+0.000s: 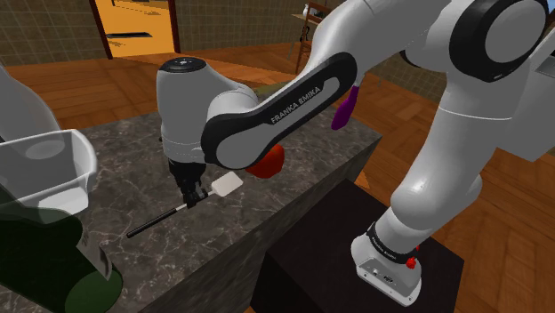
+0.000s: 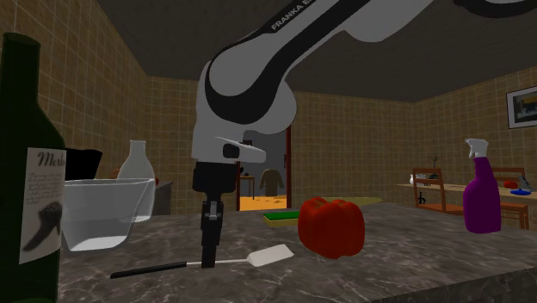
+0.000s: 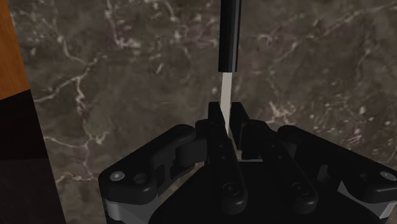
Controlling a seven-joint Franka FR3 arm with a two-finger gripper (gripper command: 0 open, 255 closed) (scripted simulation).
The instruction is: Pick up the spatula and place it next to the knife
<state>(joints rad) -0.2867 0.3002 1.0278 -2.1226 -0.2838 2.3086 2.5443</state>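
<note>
Where the gripper (image 1: pixel 188 202) stands: straight down over the dark marble counter (image 1: pixel 116 169), near the red bell pepper (image 1: pixel 267 162), on the side away from the purple spray bottle (image 2: pixel 481 191).
Jaws: clenched on the spatula (image 3: pixel 229 38), pinching its thin pale shank just past the end of the black handle.
Spatula: low along the counter. White blade points toward the bell pepper, near it but apart; handle runs away from it. Cannot tell if it is clear of the surface.
Spray bottle: upright, well apart from the bell pepper.
Clear jug (image 2: pixel 103 211): well apart from the bell pepper, beyond the spatula's handle end.
Wine bottle (image 2: pixel 26 163): dark, labelled, farther from the bell pepper than the jug.
</note>
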